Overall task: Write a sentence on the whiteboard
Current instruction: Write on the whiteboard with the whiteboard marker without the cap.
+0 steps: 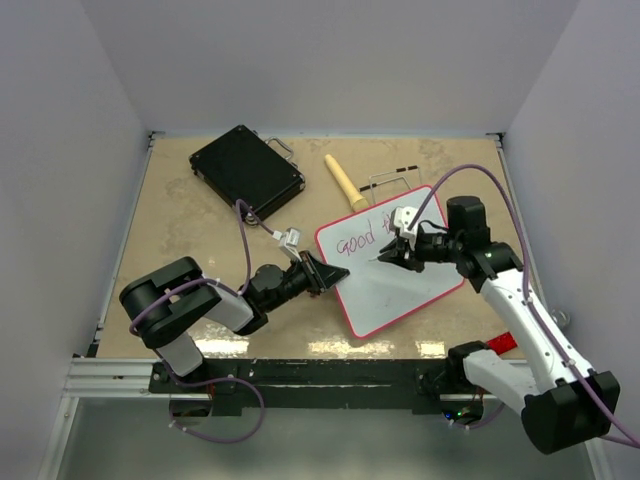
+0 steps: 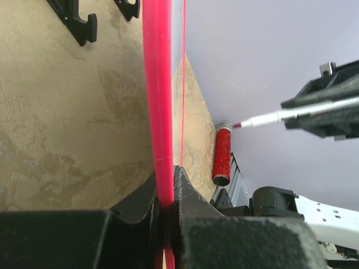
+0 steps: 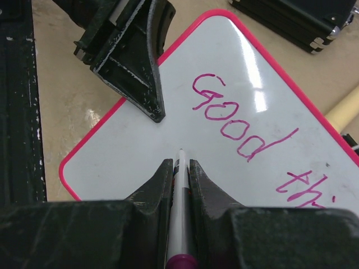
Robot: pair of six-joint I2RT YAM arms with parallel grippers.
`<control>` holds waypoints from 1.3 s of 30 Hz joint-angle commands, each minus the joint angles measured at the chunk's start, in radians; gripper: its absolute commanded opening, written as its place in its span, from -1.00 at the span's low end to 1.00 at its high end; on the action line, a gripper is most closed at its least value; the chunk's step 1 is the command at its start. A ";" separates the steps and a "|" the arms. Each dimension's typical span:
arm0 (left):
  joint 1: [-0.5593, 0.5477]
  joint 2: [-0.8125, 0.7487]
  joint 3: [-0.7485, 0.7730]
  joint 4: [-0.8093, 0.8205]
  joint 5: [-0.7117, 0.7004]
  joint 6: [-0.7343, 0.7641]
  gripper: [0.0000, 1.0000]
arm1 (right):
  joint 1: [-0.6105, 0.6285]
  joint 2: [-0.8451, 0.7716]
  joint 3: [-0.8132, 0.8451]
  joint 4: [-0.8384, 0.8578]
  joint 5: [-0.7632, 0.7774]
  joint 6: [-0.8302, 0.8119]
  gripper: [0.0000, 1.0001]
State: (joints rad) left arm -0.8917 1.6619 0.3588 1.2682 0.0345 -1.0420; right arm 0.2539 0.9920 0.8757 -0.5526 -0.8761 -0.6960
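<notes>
- Pale walls close in the tan table (image 1: pixel 180 230) on three sides, and your arms reach in from its near edge.
- The whiteboard (image 1: pixel 400 285) lies right of the table's centre, turned at an angle.
- Your left gripper (image 1: pixel 340 272) is clamped tight on the board's left rim.
- Your right gripper (image 1: pixel 385 257) is closed around a marker (image 3: pixel 179 188). Its tip points at bare white below the writing — you cannot tell whether it touches.
- The sentence (image 3: pixel 235 120) begins "Good th" in pink.
- A black hard case (image 1: pixel 245 168) lies toward the far-left corner, with a wooden handle (image 1: pixel 343 182) to its right.
</notes>
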 commanded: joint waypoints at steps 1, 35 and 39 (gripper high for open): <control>-0.003 -0.001 0.052 0.209 -0.102 0.016 -1.00 | 0.060 0.002 -0.035 0.126 0.107 0.055 -1.00; -0.009 0.038 0.055 0.263 -0.048 0.020 -1.00 | 0.140 0.100 -0.072 0.267 0.284 0.165 -1.00; -0.010 0.038 0.055 0.264 -0.045 0.022 -1.00 | 0.140 0.102 -0.070 0.267 0.267 0.165 -1.00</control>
State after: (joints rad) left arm -0.8978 1.6943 0.3820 1.2690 -0.0124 -1.0683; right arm 0.3870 1.0885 0.7963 -0.3172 -0.5915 -0.5423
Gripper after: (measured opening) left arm 0.090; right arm 0.141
